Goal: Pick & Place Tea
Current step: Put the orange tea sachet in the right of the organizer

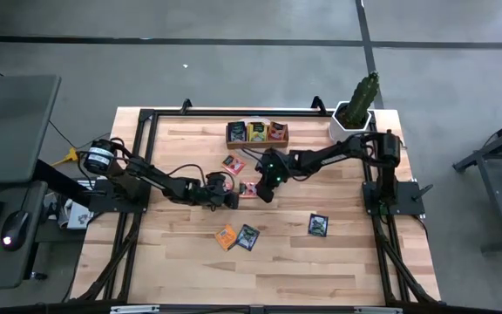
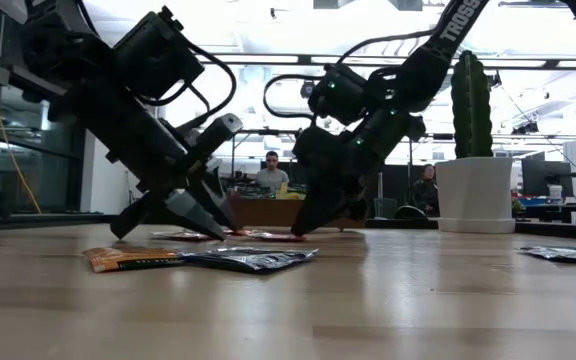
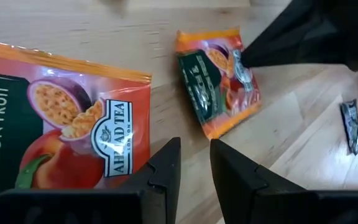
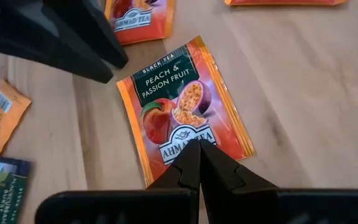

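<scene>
Orange and dark foil tea sachets lie flat on the wooden table. My right gripper point(image 4: 199, 149) point(image 1: 264, 193) is shut, its tips down on an orange "Peach & Passion Fruit" sachet point(image 4: 182, 106) point(image 1: 247, 188) at mid-table. My left gripper point(image 3: 194, 152) point(image 1: 230, 199) stands just left of it, narrowly open, its tips low over bare wood beside the edge of a second orange sachet point(image 3: 61, 124); whether they touch that sachet I cannot tell. A third orange sachet point(image 1: 233, 163) lies nearer the tray. My right gripper presses its shut fingertips point(image 4: 191, 163) onto the printed face of the orange sachet near its logo end point(image 4: 179, 138). The fingers come slanting down from above. The sachet lies flat on the table under them.
The brown three-compartment tray point(image 1: 229, 139) with sachets in it stands at the far edge. A potted cactus point(image 1: 353, 118) is at the far right corner. An orange sachet point(image 1: 225, 236) and a dark one point(image 1: 247, 236) lie toward the near edge, another dark one point(image 1: 318, 225) to their right.
</scene>
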`<control>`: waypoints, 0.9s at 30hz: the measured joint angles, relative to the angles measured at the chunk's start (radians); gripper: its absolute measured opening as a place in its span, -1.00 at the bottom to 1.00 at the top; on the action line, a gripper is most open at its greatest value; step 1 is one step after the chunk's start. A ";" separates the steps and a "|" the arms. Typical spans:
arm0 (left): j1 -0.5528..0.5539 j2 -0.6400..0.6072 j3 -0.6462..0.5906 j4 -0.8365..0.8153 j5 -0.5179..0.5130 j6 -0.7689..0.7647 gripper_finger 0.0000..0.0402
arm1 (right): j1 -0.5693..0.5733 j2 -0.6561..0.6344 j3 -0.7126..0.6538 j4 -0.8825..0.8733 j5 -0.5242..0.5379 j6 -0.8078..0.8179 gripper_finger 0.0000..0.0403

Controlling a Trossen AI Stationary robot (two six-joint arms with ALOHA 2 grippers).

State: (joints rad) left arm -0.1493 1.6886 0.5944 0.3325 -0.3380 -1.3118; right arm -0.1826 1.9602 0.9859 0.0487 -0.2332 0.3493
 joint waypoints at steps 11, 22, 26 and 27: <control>0.029 -0.003 0.000 0.015 0.081 0.025 -0.22 | 0.032 0.002 -0.001 0.031 -0.001 0.023 -1.00; 0.071 -0.003 0.000 0.031 0.187 0.049 0.05 | 0.034 0.005 -0.003 0.109 0.007 0.081 -1.00; 0.071 -0.003 0.000 0.029 0.188 0.051 0.05 | 0.034 0.005 -0.003 0.131 0.010 0.096 -1.00; 0.071 -0.003 0.000 0.029 0.188 0.051 0.05 | 0.034 0.005 -0.003 0.138 0.011 0.097 -1.00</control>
State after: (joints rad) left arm -0.0780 1.6859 0.5941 0.3614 -0.1498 -1.2610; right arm -0.1484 1.9652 0.9825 0.1870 -0.2218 0.4458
